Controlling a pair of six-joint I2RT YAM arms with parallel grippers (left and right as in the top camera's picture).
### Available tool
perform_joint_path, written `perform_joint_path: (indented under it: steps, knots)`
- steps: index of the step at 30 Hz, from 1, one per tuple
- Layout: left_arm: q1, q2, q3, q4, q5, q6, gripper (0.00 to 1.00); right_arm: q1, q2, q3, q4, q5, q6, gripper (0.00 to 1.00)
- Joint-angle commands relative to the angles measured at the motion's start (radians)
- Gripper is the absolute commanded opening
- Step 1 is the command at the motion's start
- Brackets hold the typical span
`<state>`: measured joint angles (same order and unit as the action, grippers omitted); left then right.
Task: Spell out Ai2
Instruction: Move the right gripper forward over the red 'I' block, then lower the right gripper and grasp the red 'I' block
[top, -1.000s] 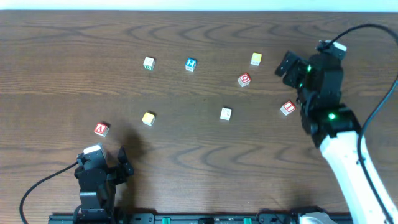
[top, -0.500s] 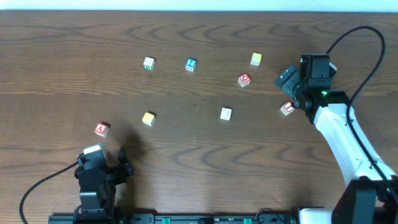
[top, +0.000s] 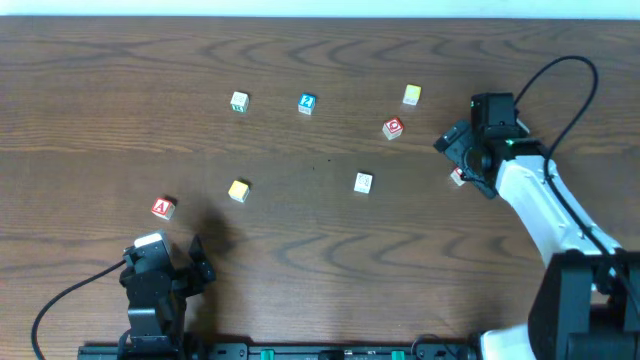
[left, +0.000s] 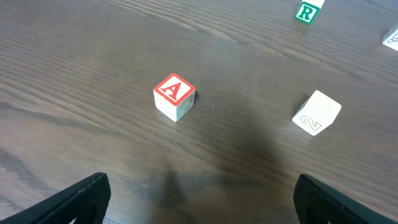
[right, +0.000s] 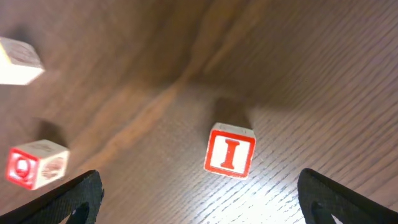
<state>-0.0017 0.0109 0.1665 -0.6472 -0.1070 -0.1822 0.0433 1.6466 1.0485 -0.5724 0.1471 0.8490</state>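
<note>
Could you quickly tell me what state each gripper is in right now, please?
Left gripper: jaws open, holding nothing.
Right gripper: jaws open, holding nothing; the I block lies on the table in front of it, ungripped.

I block (right: 230, 151) alone on bare table (right: 311, 62), free room on every side to reach in. Q block (right: 37, 163) far off, not in way. A block (left: 175, 96) has open wood all round; 2 block (left: 317, 112) well apart. From above, right arm (top: 535, 205) maybe hides part of I block
</note>
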Motion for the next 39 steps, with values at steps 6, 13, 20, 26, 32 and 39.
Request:
perform_joint_path:
  steps: [6, 13, 20, 26, 32, 39]
  knots:
    - [-0.001, -0.005, -0.010, -0.002, 0.000, 0.006, 0.95, -0.008, 0.063, 0.013, -0.007, -0.009, 0.018, 0.99]
    - [-0.001, -0.006, -0.010, -0.002, 0.000, 0.006, 0.95, -0.009, 0.129, 0.013, -0.004, -0.010, 0.045, 0.98]
    - [-0.001, -0.006, -0.010, -0.002, 0.000, 0.006, 0.95, -0.037, 0.149, 0.013, 0.006, -0.005, 0.053, 0.87]
    - [-0.001, -0.006, -0.010, -0.002, 0.000, 0.006, 0.95, -0.068, 0.150, 0.013, 0.027, -0.027, 0.052, 0.77]
    - [-0.001, -0.006, -0.010, -0.002, 0.000, 0.006, 0.95, -0.068, 0.150, 0.013, 0.043, -0.049, 0.052, 0.70]
    - [-0.001, -0.006, -0.010, -0.002, 0.000, 0.006, 0.95, -0.068, 0.159, 0.013, 0.043, -0.063, 0.052, 0.57]
